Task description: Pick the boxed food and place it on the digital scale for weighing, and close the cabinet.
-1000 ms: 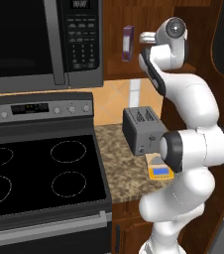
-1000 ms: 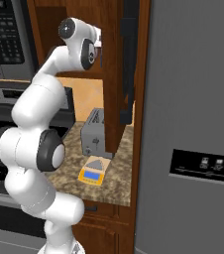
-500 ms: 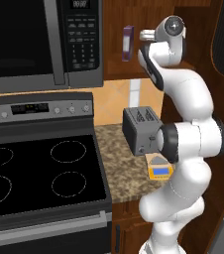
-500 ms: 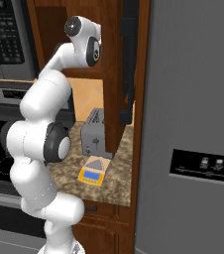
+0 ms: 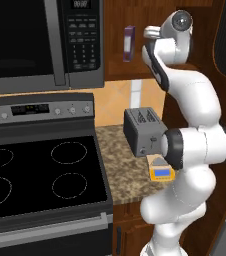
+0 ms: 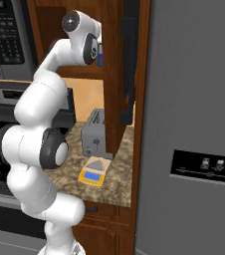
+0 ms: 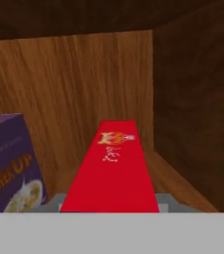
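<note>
Hand view puts the boxed food (image 7: 113,168) gripped between the fingers, and I judge it light, stiff cardboard best pinched across its narrow sides; the pincer's spread I cannot tell.

boxed food (image 7: 111,168) in the cabinet (image 7: 84,79), purple box (image 7: 10,163) beside it, digital scale (image 5: 161,170) before toaster (image 5: 142,131) (on counter (image 5: 120,165))
</note>
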Available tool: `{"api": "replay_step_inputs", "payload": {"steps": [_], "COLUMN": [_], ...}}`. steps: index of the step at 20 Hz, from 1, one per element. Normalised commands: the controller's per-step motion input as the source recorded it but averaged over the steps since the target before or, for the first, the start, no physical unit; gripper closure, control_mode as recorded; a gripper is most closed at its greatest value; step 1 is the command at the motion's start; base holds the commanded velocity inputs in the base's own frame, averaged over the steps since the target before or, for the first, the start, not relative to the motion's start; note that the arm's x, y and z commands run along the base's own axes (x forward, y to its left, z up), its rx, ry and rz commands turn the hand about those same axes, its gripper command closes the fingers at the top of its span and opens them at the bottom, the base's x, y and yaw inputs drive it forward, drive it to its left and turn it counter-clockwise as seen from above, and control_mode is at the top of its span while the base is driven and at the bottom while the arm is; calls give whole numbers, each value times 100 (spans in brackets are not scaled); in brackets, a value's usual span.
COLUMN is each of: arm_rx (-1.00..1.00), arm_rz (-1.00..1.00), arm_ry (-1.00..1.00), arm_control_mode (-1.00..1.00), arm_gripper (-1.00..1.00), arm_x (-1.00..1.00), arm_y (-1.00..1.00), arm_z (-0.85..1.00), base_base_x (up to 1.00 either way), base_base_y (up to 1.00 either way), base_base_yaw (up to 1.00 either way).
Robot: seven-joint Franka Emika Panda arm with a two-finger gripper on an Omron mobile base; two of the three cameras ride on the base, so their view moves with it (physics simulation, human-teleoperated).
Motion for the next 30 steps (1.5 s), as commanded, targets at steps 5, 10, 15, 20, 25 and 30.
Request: {"api": "replay_step_inputs", "payload": {"steps": [5, 10, 15, 20, 25, 30], "arm_rx": [2, 0, 0, 0, 0, 1], "arm_rz": [-1, -4, -3, 0, 0, 0], "arm_ry": [-14, -15, -4, 0, 21, 34], "arm_control_mode": [-100, -100, -100, -100, -100, -100], "arm_gripper": [100, 100, 100, 100, 100, 100], "arm_x": [-98, -100, -100, -100, -92, -16], "arm_y": [7, 6, 39, 57, 31, 5], "arm_z": [0, 0, -12, -35, -82, -78], "base_base_x": [0, 0, 0, 0, 0, 0], "base_base_y": [0, 0, 0, 0, 0, 0], "base_base_yaw": [0, 0, 0, 0, 0, 0]}}
